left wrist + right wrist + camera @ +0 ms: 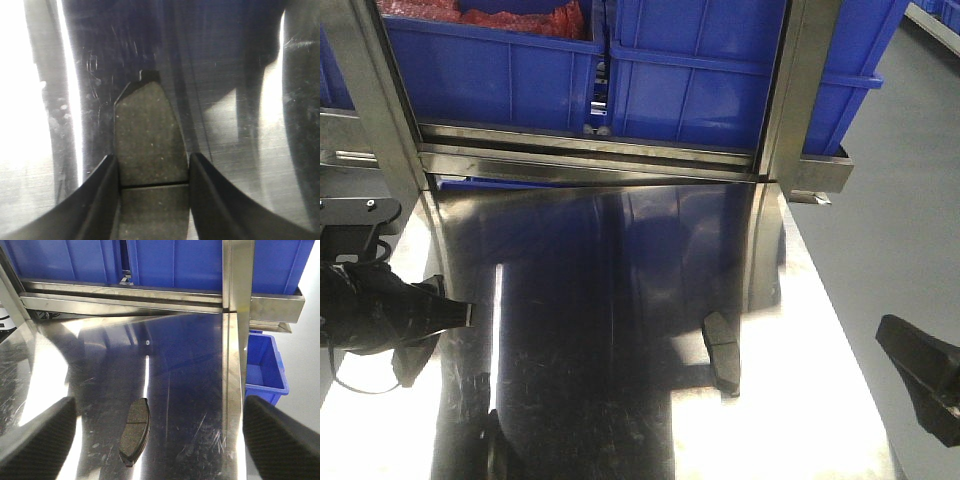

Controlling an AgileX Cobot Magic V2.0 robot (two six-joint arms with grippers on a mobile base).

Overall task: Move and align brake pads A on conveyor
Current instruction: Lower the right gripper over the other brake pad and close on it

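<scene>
One gripped pad, one loose pad.
Your left fingers clamp the first by its long edges; your right fingers stand wide apart, the second flat on the counter.

No words, numbers or signs are showing that anyone can read on the blue bins, the steel table or the brake pad.

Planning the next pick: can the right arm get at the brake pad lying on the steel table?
Probably yes: the right gripper is open, and the brake pad lies alone on the bare steel table ahead of it, with nothing in between.
</scene>
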